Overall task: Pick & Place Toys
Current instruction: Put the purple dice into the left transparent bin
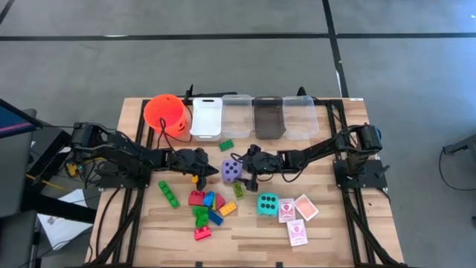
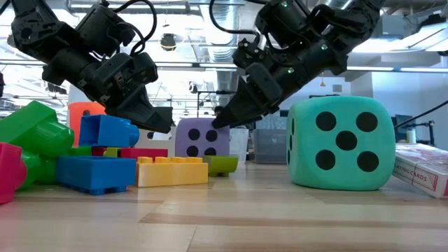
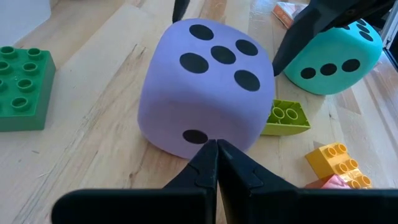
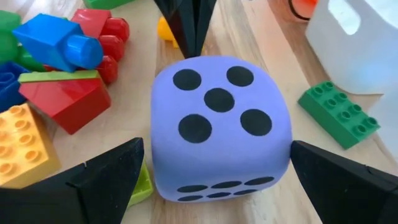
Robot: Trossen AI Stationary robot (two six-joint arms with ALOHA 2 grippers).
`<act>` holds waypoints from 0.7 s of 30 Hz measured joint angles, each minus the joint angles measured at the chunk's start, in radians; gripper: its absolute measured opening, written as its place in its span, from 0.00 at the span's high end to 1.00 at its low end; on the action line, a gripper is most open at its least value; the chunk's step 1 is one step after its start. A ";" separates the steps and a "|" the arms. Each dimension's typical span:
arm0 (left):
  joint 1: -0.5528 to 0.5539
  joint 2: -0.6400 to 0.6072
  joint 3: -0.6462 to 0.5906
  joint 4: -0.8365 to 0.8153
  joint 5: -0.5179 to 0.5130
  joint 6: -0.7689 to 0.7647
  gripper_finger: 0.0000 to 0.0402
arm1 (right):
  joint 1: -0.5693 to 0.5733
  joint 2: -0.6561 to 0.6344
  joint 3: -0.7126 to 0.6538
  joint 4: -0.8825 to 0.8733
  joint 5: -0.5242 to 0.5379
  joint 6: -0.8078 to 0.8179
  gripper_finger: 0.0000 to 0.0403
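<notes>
Left gripper (image 1: 202, 161), centre-left in the high view: jaws pressed together, holding nothing, tips just at the side of the soft purple dotted die (image 1: 231, 171); contact cannot be confirmed. The die sits on the wooden table (image 1: 335, 223) at frame centre, five dots up. Right gripper (image 1: 245, 163), immediately right of the die: jaws spread wide, one finger either side of it, not clamped. The pile of small plastic building bricks (image 1: 206, 209) lies lower centre-left, partly overlapping. Teal dotted die (image 1: 268, 204) lies lower right of centre.
</notes>
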 joint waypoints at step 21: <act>0.000 0.176 0.002 0.249 0.023 0.001 1.00 | -0.007 0.002 0.000 0.024 -0.021 0.013 0.01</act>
